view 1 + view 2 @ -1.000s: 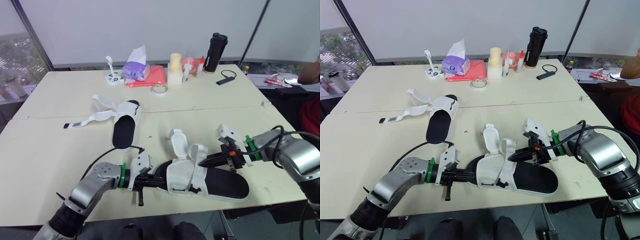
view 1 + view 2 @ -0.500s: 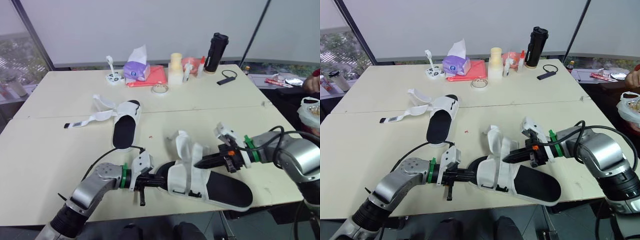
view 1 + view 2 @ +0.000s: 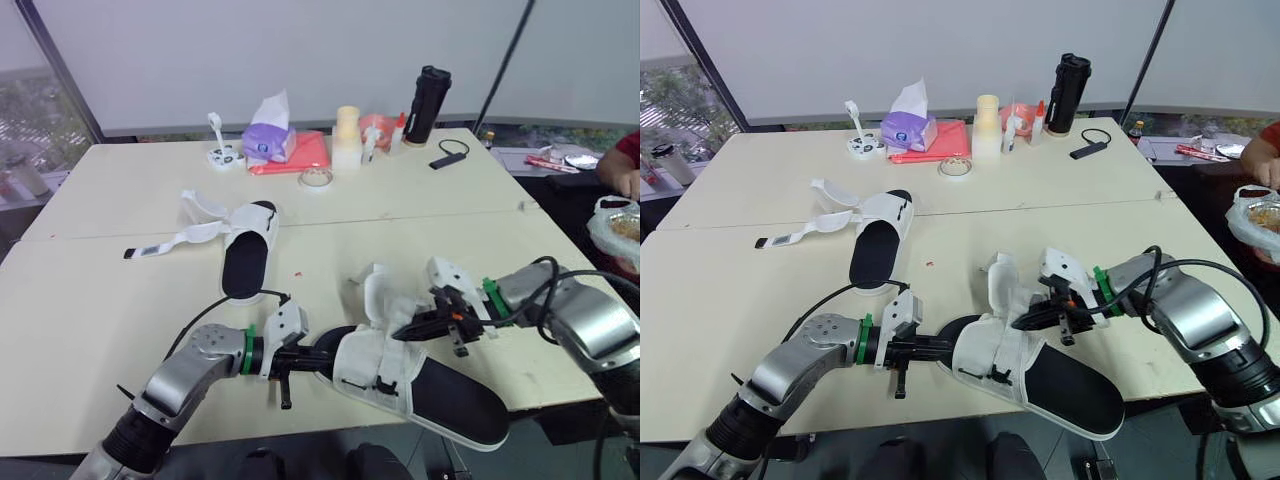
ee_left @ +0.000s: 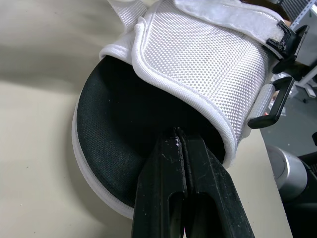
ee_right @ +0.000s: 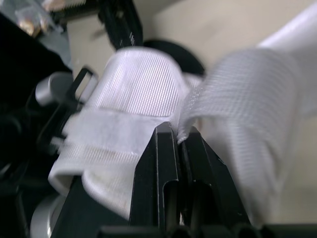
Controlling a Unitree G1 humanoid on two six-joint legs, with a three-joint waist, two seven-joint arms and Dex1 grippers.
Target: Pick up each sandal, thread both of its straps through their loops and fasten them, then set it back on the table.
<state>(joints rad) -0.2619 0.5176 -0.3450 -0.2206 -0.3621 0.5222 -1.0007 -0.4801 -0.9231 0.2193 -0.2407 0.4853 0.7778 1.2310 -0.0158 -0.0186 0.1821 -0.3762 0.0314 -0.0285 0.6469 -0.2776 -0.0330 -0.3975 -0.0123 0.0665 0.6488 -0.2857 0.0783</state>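
L gripper (image 4: 178, 136): fingers pressed tog. on near sandal (image 3: 1065, 388) end, at table (image 3: 740, 290) edge, 6 o'clock; judged anchoring it.
R gripper (image 5: 177, 132): pinches strap (image 3: 1002, 283), lifted up, prob. for threading.
2nd sandal (image 3: 878, 246): flat at 10 o'clock, straps loose.

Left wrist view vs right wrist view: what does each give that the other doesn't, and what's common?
Left wrist view: the left gripper shut on the edge of the black textured footbed of the white mesh sandal. Right wrist view: the right gripper pinching the white woven strap close up. Both: the sandal's white upper, its black plastic loops and the cream table.
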